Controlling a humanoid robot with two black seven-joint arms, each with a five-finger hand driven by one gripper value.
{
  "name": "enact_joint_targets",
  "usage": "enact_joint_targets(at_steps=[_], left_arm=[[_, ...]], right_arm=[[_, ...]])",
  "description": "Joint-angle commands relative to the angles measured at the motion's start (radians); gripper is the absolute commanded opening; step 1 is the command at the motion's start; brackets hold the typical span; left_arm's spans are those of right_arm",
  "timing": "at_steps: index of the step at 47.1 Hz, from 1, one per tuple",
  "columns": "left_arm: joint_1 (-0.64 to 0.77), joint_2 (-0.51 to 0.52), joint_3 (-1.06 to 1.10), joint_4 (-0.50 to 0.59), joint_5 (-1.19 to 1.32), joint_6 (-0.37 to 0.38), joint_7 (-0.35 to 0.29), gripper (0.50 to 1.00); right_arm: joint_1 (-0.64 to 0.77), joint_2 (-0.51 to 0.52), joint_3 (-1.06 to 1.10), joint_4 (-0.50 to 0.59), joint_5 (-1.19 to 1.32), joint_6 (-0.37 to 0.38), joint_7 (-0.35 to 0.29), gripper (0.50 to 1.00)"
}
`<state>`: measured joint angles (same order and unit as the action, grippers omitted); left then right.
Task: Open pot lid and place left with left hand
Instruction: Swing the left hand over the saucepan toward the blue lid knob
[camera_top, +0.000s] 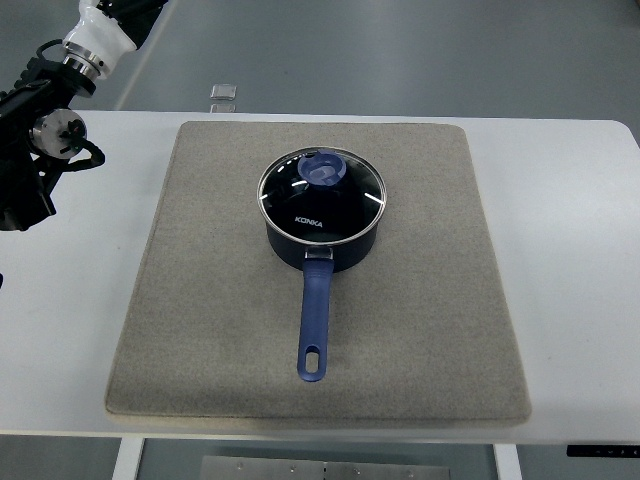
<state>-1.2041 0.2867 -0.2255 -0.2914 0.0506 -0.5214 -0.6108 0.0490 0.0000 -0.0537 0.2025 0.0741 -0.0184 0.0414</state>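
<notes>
While the lid (321, 197) is still sitting on the pot (322, 240), the left hand (35, 165) is hanging out at the far left edge of the counter (570, 260), well apart from it and holding nothing. I can't tell how far its fingers are open, it's just a dark tangle there. The pot is sitting on the mat (420, 330), off to the hand's right, with its handle (315, 325) pointing toward the near edge.

glossy glass lid (322, 200) with bright metal rim on a shiny dark-blue pot (322, 250); rough matt felt-like mat (200, 320); smooth white bench (570, 250).
</notes>
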Motion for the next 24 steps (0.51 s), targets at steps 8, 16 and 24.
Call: enact_joint_targets(at_steps=[8, 16, 24], left_arm=[[-0.084, -0.001, 0.225, 0.012, 0.100, 0.026, 0.000, 0.988], [-0.173, -0.012, 0.406, 0.011, 0.238, 0.026, 0.000, 0.988], [-0.247, -0.018, 0.448, -0.005, 0.463, 0.021, 0.000, 0.990]], right_arm=[[0.000, 0.000, 0.000, 0.000, 0.000, 0.000, 0.000, 0.915], [0.000, 0.000, 0.000, 0.000, 0.000, 0.000, 0.000, 0.915], [0.000, 0.000, 0.000, 0.000, 0.000, 0.000, 0.000, 0.915]])
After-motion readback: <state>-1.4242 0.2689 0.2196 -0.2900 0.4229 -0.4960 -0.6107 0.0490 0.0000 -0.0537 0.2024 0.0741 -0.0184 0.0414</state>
